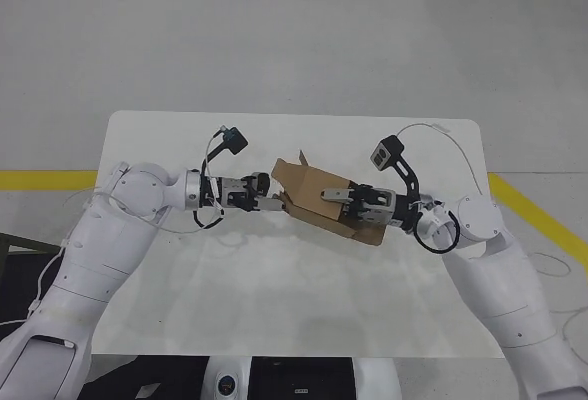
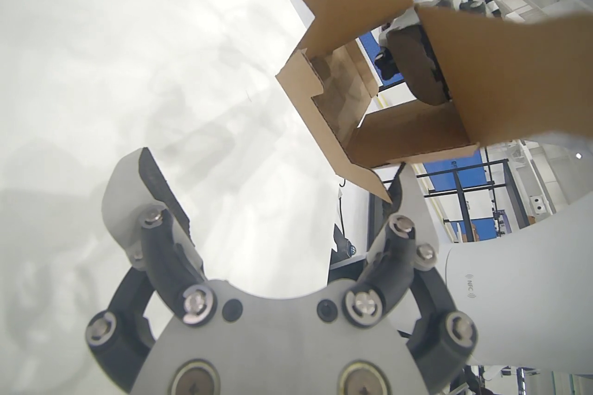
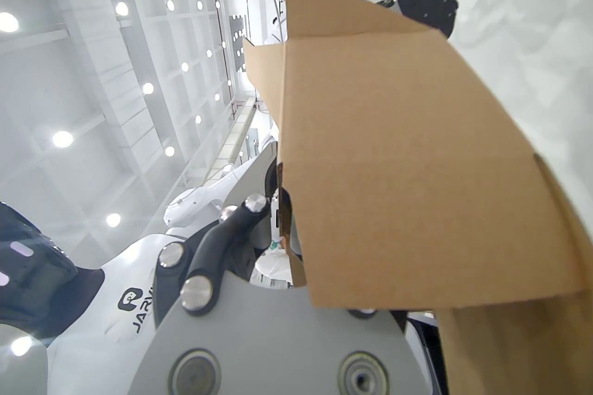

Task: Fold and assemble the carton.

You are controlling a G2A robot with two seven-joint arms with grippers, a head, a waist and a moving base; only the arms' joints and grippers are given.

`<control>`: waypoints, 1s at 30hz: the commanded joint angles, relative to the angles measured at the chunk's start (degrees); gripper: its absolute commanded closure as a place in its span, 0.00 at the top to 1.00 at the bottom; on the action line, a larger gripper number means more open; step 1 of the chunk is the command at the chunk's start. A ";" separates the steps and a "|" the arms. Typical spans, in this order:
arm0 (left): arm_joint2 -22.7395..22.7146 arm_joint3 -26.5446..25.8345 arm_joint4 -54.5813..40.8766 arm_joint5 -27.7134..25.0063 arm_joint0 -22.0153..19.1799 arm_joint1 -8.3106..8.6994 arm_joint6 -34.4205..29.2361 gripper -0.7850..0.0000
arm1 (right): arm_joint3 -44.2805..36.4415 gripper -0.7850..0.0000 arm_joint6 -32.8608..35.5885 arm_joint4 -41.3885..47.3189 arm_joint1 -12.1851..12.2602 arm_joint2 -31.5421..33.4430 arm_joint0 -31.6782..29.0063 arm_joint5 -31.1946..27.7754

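Note:
A brown cardboard carton [image 1: 314, 190], partly opened with its flaps loose, is held above the middle of the white table [image 1: 274, 300]. My right gripper [image 1: 346, 198] is shut on one carton wall; a dark finger [image 2: 417, 63] shows inside the carton [image 2: 352, 100]. In the right wrist view the carton [image 3: 398, 165] hides most of the right gripper [image 3: 296, 230], and one finger [image 3: 241, 221] shows beside the wall. My left gripper [image 2: 278, 188] is open at the carton's other end. A flap corner touches one of its fingers [image 2: 407, 202]. From above, the left gripper [image 1: 271, 201] meets the carton's edge.
The table's far and side edges border a grey floor with a yellow line [image 1: 34, 180]. Bare tabletop lies in front of and behind the two arms. A thin cable [image 1: 459, 145] arcs over the right arm.

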 commanded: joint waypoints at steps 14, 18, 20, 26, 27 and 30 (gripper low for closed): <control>-2.11 1.11 1.14 0.41 0.31 0.81 1.71 1.00 | 1.11 0.00 6.47 1.43 0.22 -0.47 -0.16 2.91; -1.27 0.82 1.01 0.35 0.25 0.64 1.96 1.00 | 0.49 0.00 6.88 1.45 -0.02 -1.92 -0.22 3.08; -0.81 0.57 0.90 0.28 0.12 0.54 2.04 1.00 | 0.36 0.00 6.64 1.27 -0.11 -2.35 -0.09 3.03; 0.24 -0.28 0.41 -0.07 -0.35 0.32 1.90 1.00 | 0.82 0.00 3.23 -0.21 -0.24 -2.49 0.15 3.10; 0.38 -0.34 0.36 -0.09 -0.41 0.29 1.86 1.00 | 0.87 0.00 2.64 -0.44 -0.23 -2.35 0.18 3.08; 0.69 -0.45 0.41 -0.18 -0.53 0.26 1.77 1.00 | 1.11 0.00 0.40 -0.77 -0.18 -1.48 0.06 2.82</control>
